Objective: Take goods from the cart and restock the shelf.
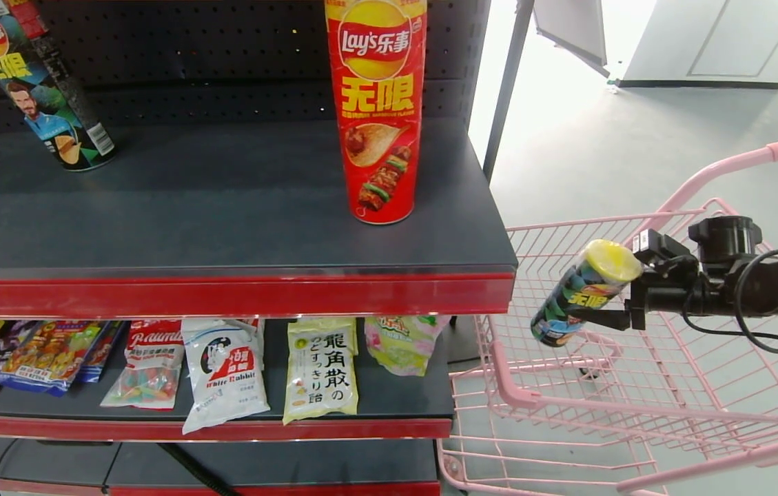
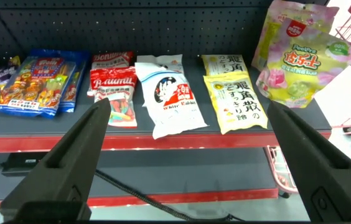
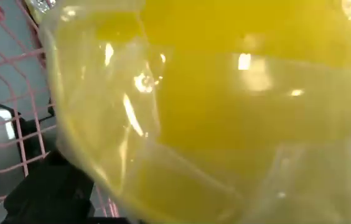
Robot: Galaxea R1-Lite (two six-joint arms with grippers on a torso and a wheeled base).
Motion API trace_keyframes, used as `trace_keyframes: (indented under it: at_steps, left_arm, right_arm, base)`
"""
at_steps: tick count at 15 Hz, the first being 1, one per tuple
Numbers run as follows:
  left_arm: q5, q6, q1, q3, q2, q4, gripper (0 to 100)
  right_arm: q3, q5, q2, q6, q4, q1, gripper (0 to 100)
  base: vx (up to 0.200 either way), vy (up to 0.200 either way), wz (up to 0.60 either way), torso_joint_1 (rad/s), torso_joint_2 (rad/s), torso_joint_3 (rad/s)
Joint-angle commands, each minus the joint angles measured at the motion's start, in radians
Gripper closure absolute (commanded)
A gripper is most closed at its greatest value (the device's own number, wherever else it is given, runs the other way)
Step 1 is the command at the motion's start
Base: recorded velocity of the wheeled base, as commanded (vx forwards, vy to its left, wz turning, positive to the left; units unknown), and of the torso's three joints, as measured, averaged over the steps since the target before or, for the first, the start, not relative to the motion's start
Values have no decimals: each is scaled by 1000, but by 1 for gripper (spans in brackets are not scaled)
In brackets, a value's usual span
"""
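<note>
My right gripper [image 1: 610, 300] is open around a chip can [image 1: 578, 297] with a yellow lid and dark green label, tilted above the pink cart [image 1: 637, 406]. The right wrist view looks straight at that yellow lid [image 3: 225, 93]. On the upper shelf [image 1: 223, 207] a tall red chip can [image 1: 378, 110] stands upright near the right end. A dark chip can [image 1: 37, 89] leans at the back left. My left gripper [image 2: 188, 180] is open, facing the lower shelf [image 2: 163, 140] of snack bags.
The lower shelf holds several snack bags, among them a white one [image 1: 223, 372], a yellow one [image 1: 321, 368] and a pink-green pouch [image 2: 297, 53]. A grey pole [image 1: 506, 83] stands between shelf and cart. The upper shelf has free room between the two cans.
</note>
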Motion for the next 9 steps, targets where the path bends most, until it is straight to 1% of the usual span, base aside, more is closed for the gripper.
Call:
trace_keyframes:
  at_steps: [1,2,4,7,9]
  left_arm:
    - [0,0,0,0,1,0,0]
    - [0,0,0,0,1,0,0]
    - [0,0,0,0,1,0,0]
    - [0,0,0,0,1,0,0]
    - [0,0,0,0,1,0,0]
  right_arm:
    - [-14,2,11,21,-1,53,0]
    - [-17,2,9,38,-3,73,100]
    - [-33,2,3,63,-3,99,100]
    - [-30,1,-25,69,-1,99,100]
    - [-22,2,-114,96,8,94,100]
  base:
    - [0,0,0,0,0,0]
    - [0,0,0,0,0,0]
    - [0,0,0,0,0,0]
    - [0,0,0,0,0,0]
    - [0,0,0,0,0,0]
